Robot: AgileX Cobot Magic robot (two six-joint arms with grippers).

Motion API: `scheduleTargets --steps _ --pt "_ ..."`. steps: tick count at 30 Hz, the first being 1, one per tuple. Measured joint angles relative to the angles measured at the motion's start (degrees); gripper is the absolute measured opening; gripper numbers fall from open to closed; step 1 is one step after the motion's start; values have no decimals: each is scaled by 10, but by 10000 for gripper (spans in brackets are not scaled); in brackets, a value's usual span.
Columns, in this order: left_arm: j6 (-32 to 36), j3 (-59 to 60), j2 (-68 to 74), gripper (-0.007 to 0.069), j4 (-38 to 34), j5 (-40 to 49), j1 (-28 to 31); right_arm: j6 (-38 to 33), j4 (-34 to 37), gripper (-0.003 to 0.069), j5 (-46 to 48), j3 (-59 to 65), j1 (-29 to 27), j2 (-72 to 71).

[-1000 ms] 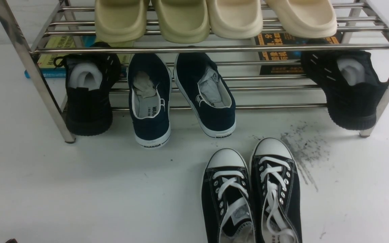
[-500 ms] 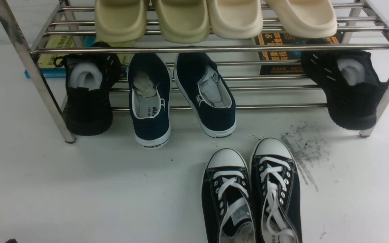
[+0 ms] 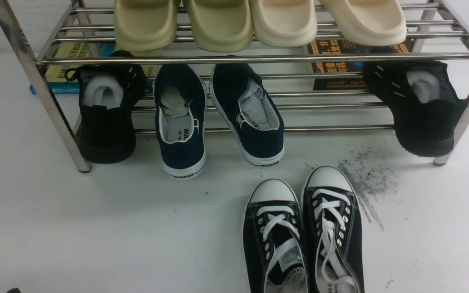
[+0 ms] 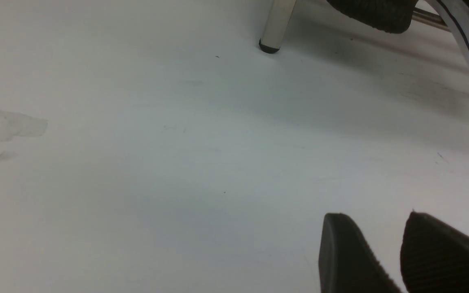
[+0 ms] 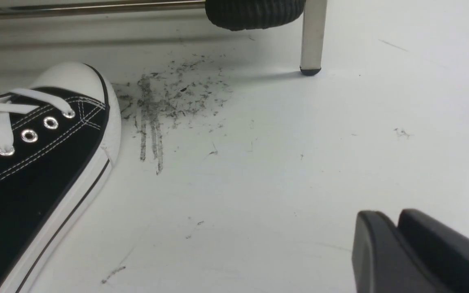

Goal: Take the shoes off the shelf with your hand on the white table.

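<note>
So your black canvas shoes (image 3: 303, 234) are off the shelf (image 3: 259, 58) and sitting side by side on the tabletop (image 3: 96, 228) near its front edge, toes toward the shelf, right beside the scuff patch (image 5: 169, 97). Your right gripper (image 5: 395, 219) hovers over bare tabletop apart from the shoes, fingers (image 5: 373, 252) almost together, holding nothing. Left gripper (image 4: 375, 221) has a narrow gap between its fingers (image 4: 340, 252), also empty.
</note>
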Motion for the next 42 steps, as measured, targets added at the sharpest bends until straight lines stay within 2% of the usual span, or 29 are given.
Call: scheduleTargets --steps 42 --pt "0 0 0 242 0 0 0 0 0 136 0 0 0 0"
